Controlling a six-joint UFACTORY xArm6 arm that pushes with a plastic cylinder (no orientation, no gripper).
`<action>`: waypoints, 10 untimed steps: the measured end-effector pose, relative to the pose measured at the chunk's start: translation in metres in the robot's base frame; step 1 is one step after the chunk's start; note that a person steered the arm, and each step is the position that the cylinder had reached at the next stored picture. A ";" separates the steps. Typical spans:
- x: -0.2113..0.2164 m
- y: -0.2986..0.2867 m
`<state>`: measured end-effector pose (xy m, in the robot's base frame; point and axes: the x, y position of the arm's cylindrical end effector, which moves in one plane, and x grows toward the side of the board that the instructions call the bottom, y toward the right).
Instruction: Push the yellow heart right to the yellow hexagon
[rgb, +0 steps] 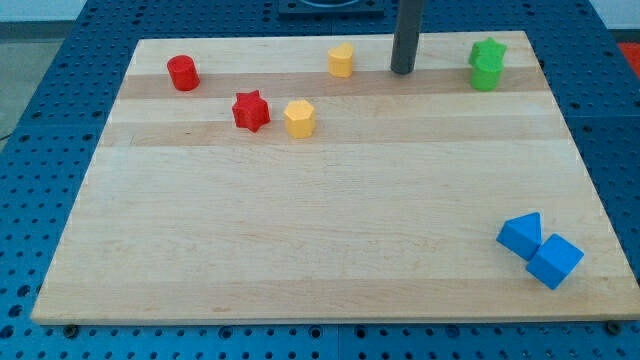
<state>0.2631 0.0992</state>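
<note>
The yellow heart (342, 60) lies near the view's top edge of the wooden board (320, 220), a little right of centre. The yellow hexagon (299, 118) lies below and left of it, close beside a red star (251, 111). My tip (403, 72) rests on the board to the right of the yellow heart, a short gap away and not touching it. The dark rod rises straight up out of the view's top.
A red cylinder (183, 73) sits at the top left. A green star (488, 50) and a green cylinder (486, 75) touch at the top right. A blue triangle (520, 234) and a blue cube (554, 262) sit together at the bottom right.
</note>
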 end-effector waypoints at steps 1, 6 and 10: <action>-0.040 -0.020; 0.006 -0.086; 0.052 -0.086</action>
<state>0.3148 0.0135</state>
